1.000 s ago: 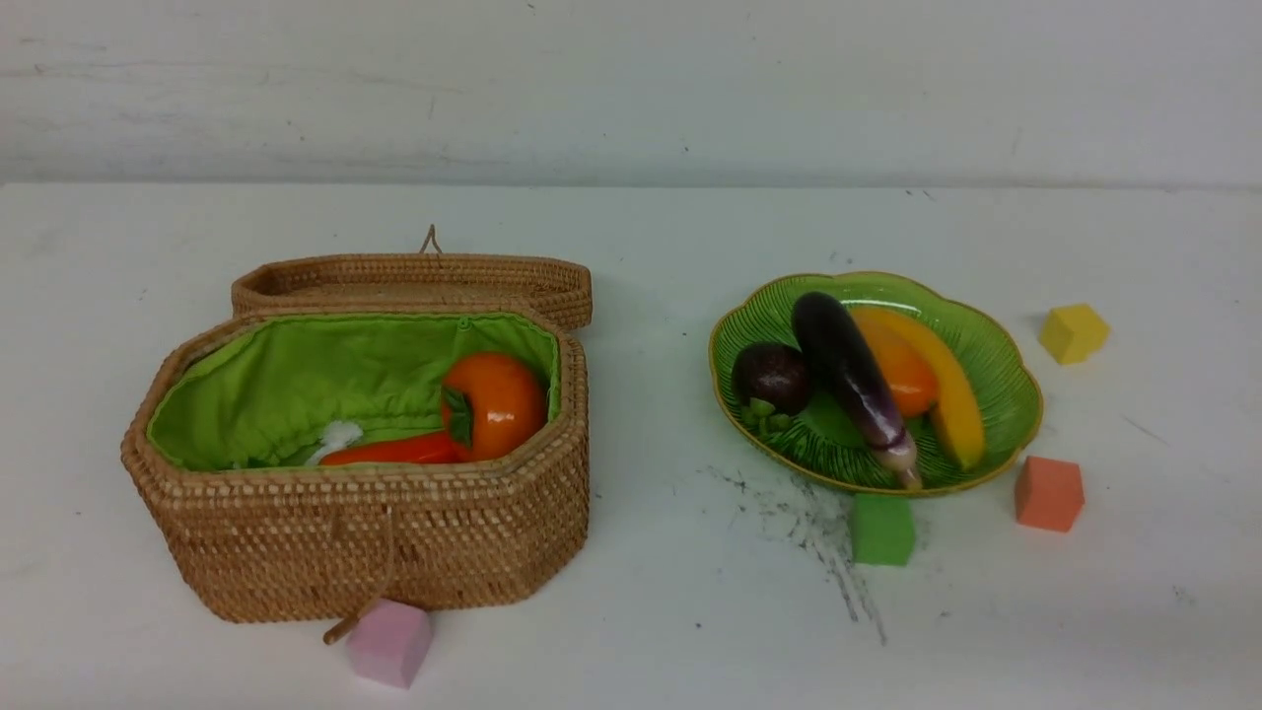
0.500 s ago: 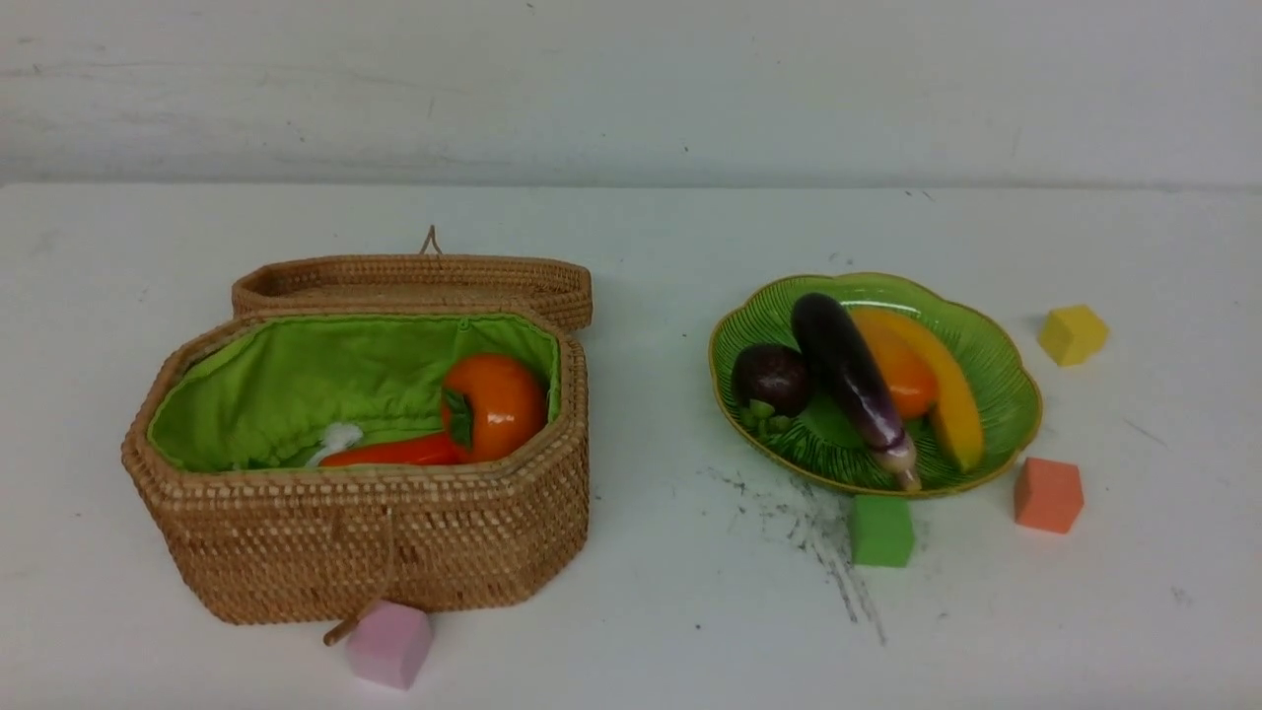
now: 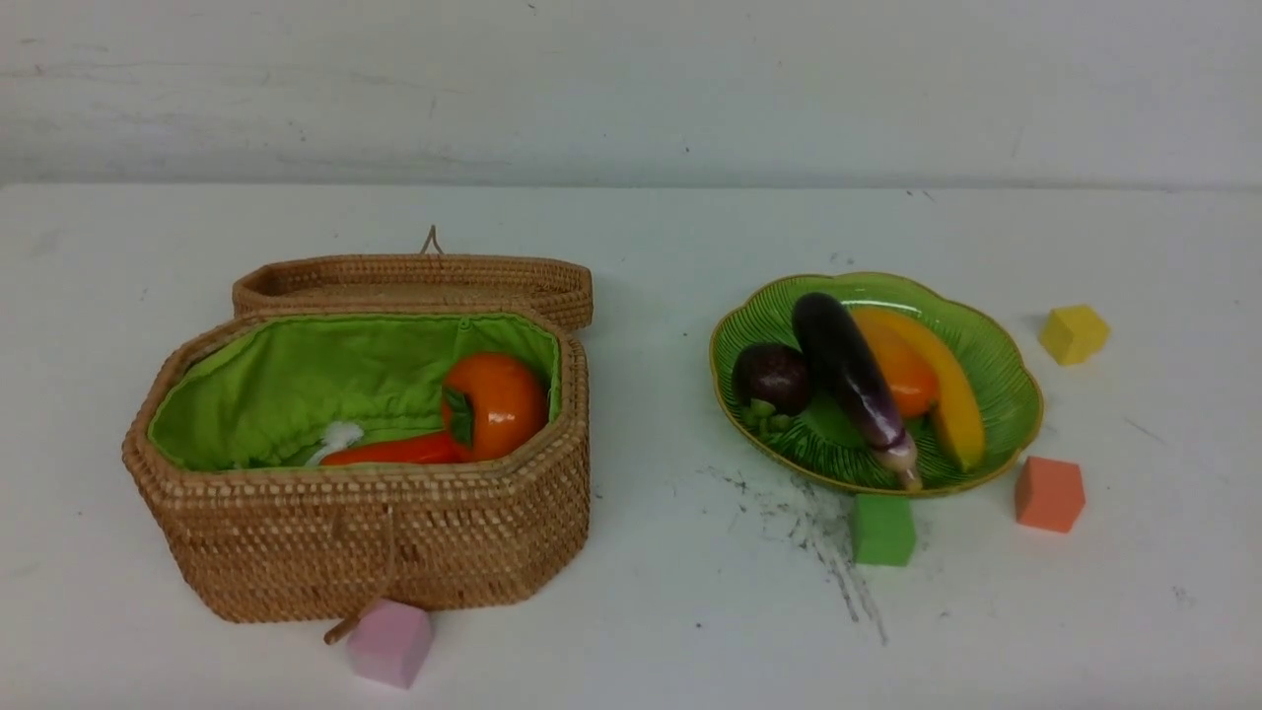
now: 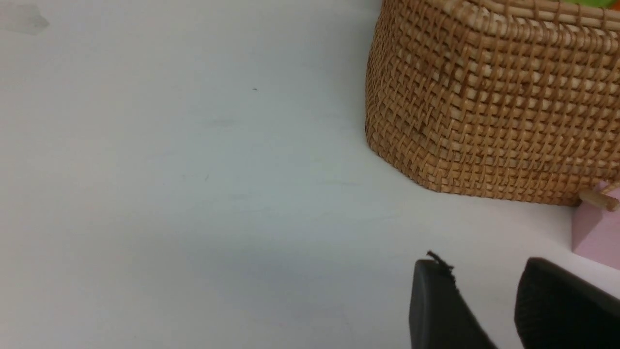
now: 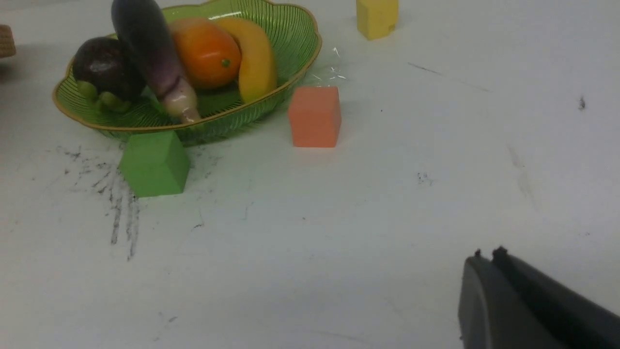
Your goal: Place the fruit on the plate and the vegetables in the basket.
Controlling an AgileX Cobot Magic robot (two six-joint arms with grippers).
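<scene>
The wicker basket (image 3: 365, 532) stands open at the left, its lid (image 3: 414, 281) lying back behind it. Inside on the green lining lie the round orange-red vegetable (image 3: 498, 402), the red chili (image 3: 394, 452) and a bit of white radish (image 3: 338, 436). At the right, the green plate (image 3: 996, 365) holds the eggplant (image 3: 848, 375), mangosteen (image 3: 771, 378), mango (image 3: 902, 373) and banana (image 3: 951, 394). Neither arm shows in the front view. My left gripper (image 4: 484, 271) is open and empty over bare table near the basket's corner (image 4: 484, 106). My right gripper (image 5: 488, 256) is shut and empty, well short of the plate (image 5: 290, 43).
Foam cubes lie about: a pink one (image 3: 389, 643) against the basket's front by its toggle, a green one (image 3: 882, 530) and an orange one (image 3: 1048, 493) at the plate's near edge, a yellow one (image 3: 1073, 333) to its right. Dark scuff marks (image 3: 818, 532) streak the white table.
</scene>
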